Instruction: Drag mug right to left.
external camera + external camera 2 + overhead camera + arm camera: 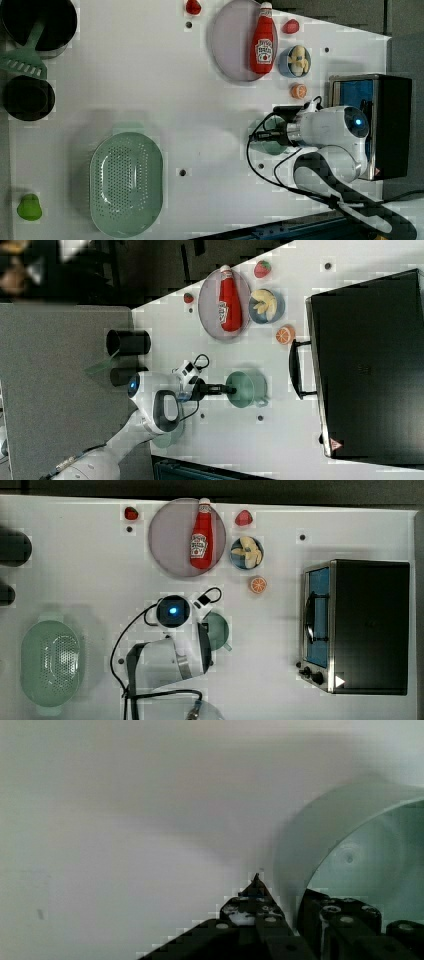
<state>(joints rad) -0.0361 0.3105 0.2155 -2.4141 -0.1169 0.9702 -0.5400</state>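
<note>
The small muted-green mug (218, 629) stands upright on the white table near the middle, its stubby handle toward the top view's lower right. In the right view the mug (247, 388) sits just left of the oven's door handle. My gripper (230, 389) reaches down onto the mug's rim on the side facing the arm. In the wrist view one finger sits outside the mug's wall (305, 845) and the other inside, so the gripper (296, 912) is shut on the rim. In the left view the arm hides most of the mug (270, 146).
A black toaster oven (367, 625) stands at the top view's right. A plate (167, 540) with a ketchup bottle (201, 535), a blue bowl (246, 553), an orange slice (258, 585) and two strawberries lie beyond the mug. The pale green colander (50, 661) sits at the top view's lower left.
</note>
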